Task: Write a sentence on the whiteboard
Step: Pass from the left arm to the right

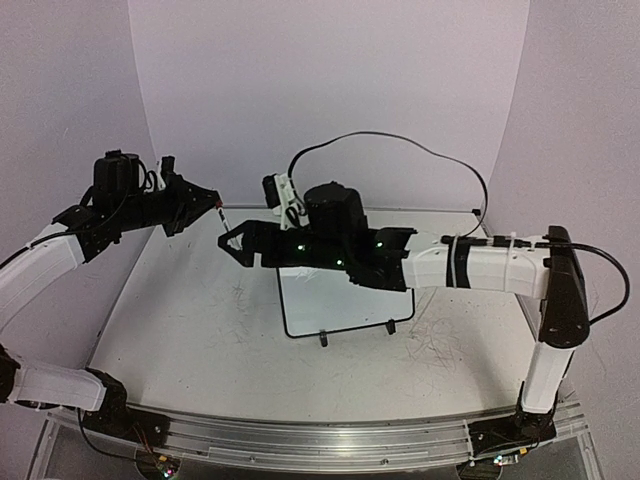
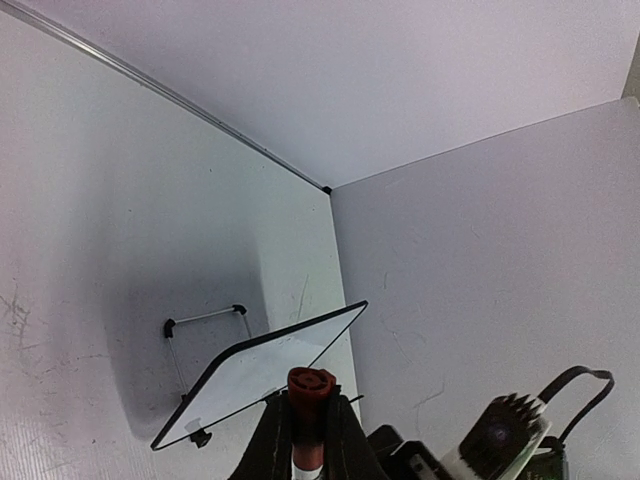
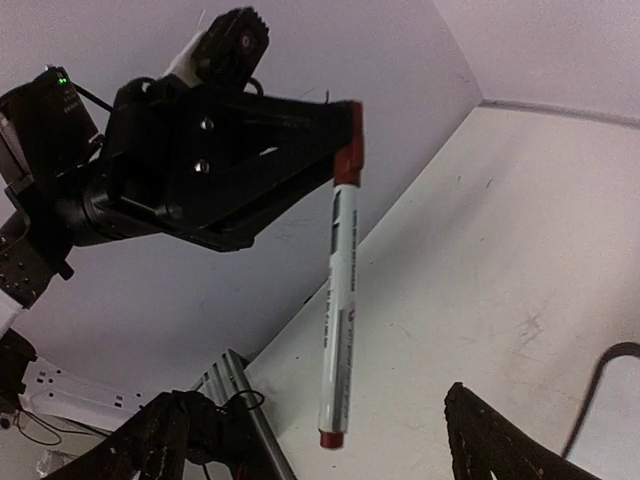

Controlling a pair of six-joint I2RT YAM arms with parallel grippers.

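Note:
The whiteboard lies mid-table, its upper part hidden under my right arm; the part that shows is blank. It also shows in the left wrist view, blank too. The sentence is not in view. My left gripper is raised left of the board and shut on the red cap end of a white marker, which hangs down from it. My right gripper is open, its fingers spread either side of the marker's lower red end without touching it.
A black cable loops behind the right arm. Grey scuffs mark the tabletop right of the board. White walls close the back and sides. An aluminium rail runs along the near edge.

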